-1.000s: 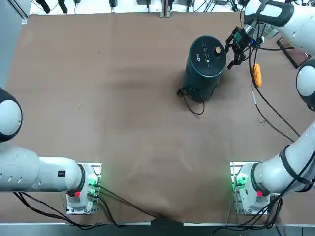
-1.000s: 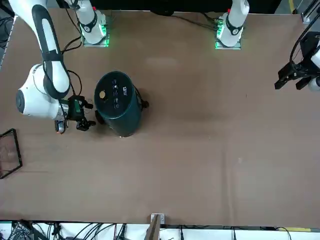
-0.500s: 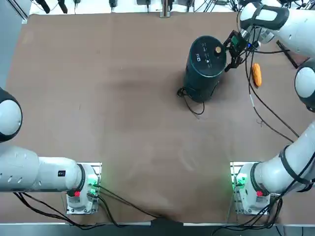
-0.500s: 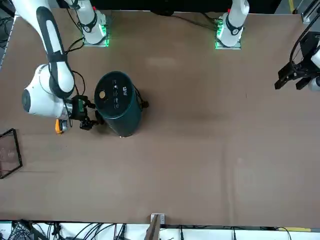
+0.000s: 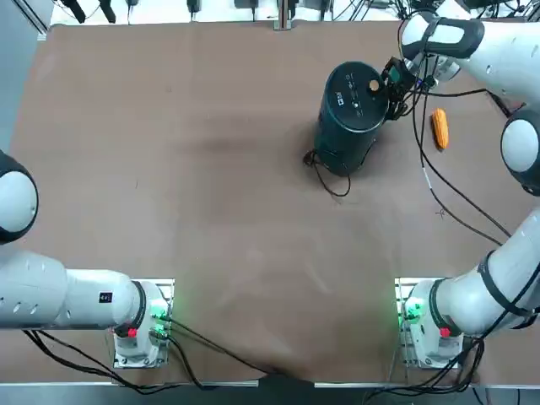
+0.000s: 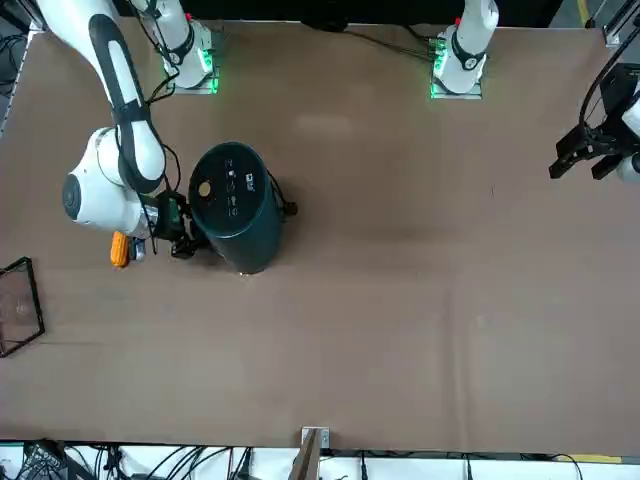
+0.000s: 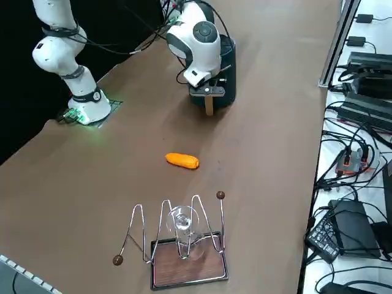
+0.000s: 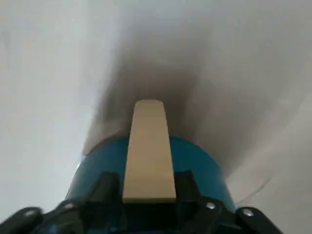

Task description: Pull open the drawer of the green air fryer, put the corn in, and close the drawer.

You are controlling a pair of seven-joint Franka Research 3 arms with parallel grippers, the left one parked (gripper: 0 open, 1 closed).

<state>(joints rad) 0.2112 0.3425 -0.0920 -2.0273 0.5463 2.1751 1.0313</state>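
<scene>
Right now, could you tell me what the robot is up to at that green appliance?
The right gripper is at the side of the green air fryer, its fingers on either side of the tan handle of the drawer, which does not look pulled out yet. The corn lies on the table beside the fryer, untouched. A wire rack on a wooden base stands further off.

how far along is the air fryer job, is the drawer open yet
Nothing looks finished: the drawer looks closed. In hand: the right claw sits around the tan drawer handle of the green air fryer. Left: pulling it open, loading the corn lying on the table, closing.
</scene>
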